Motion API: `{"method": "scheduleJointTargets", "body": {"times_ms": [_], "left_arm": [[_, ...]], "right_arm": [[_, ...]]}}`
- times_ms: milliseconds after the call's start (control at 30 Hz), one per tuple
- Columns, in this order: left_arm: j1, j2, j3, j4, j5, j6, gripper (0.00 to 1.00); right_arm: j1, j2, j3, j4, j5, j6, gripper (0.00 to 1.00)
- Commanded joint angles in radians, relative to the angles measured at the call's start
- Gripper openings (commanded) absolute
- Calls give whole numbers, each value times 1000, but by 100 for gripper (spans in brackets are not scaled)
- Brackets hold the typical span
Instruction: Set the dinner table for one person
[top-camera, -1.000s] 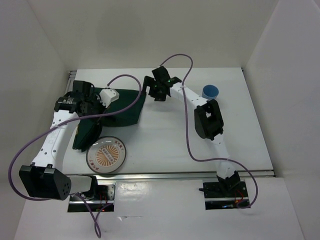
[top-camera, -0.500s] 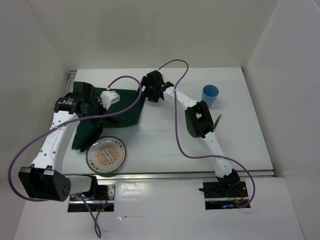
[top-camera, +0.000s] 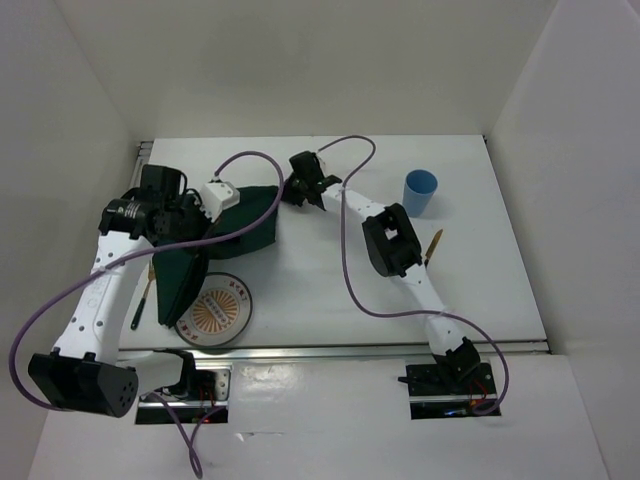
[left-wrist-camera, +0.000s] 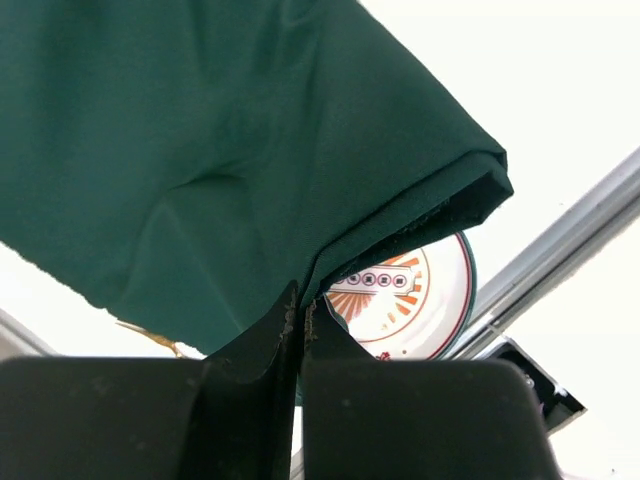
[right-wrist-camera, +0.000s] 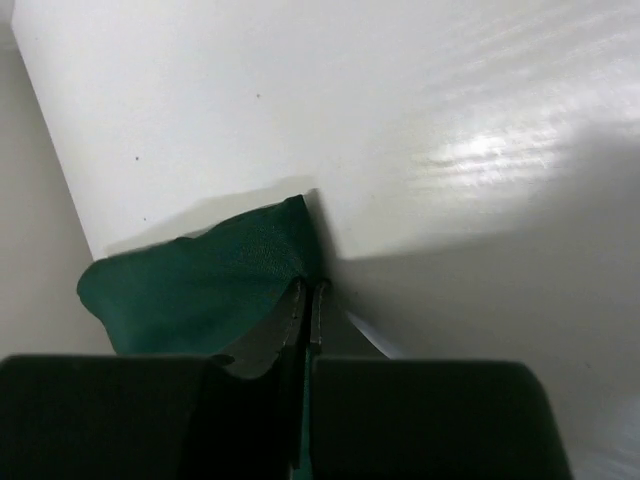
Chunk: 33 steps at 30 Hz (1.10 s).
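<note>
**Left hand.** The left hand (left-wrist-camera: 301, 305) is closed, its two fingers pressed together on a folded edge of the green cloth mat (left-wrist-camera: 220, 150). No gap shows between the tips. The cloth hangs from this grip in a loose fold.

**Right hand.** The right hand (right-wrist-camera: 305, 295) is also closed, pinching one corner of the mat just above the tabletop (top-camera: 330, 270). Only a small tab of cloth sits between the fingers.

**Mat, handling.** The mat is soft and light and does not hold its shape. It sags and creases between the two grips. Judgement: hold it at the corners or along a hem, and keep the two hands apart so that the cloth stays taut. A shallow pinch such as the right hand's may slip if the cloth is pulled hard.

**Tabletop.** The tabletop is rigid, flat, plain white and fixed. It is not grasped; items are laid on it. It fills the workspace between the white walls, with a metal rail (top-camera: 380, 350) along the near edge.

**Surroundings.**
- The mat is on the left side. Its lower fold overhangs a patterned plate (top-camera: 225, 305) near the rail. Contact with the plate cannot be confirmed.
- A utensil (top-camera: 143, 300) lies left of the plate.
- A blue cup (top-camera: 420, 190) stands at far right.
- A gold utensil (top-camera: 434, 245) lies nearer than the cup.
</note>
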Motion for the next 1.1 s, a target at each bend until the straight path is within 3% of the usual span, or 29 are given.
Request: {"method": "scheduleJointTargets", "body": {"times_ms": [0,367,533,700,900,1033,1067], "left_arm": [[-3,-32,18,56,-44,-45,0],[37,9,283,151,-327,-148,0],[46,-2,417,172,-415,-196,0],[57,-35,475,174,-392,-231,0],[57,-110,343,148,-257,-295,0],[57,-147,237,126,-151,-355,0],[57,-162,216,116,-136,-375,0]], "right_arm": [[13,-63,-128,-33,87,-9,0],[-17,-534,-415,202,256,-274,0],[5,-899,-699,343,369,-395,0],[113,-1209,-831,352,555,-535,0],[301,-1424,-879,186,845,-618,0],[390,-1538,-857,-41,891,-541,0],[390,-1574,-834,-169,891,-454,0]]}}
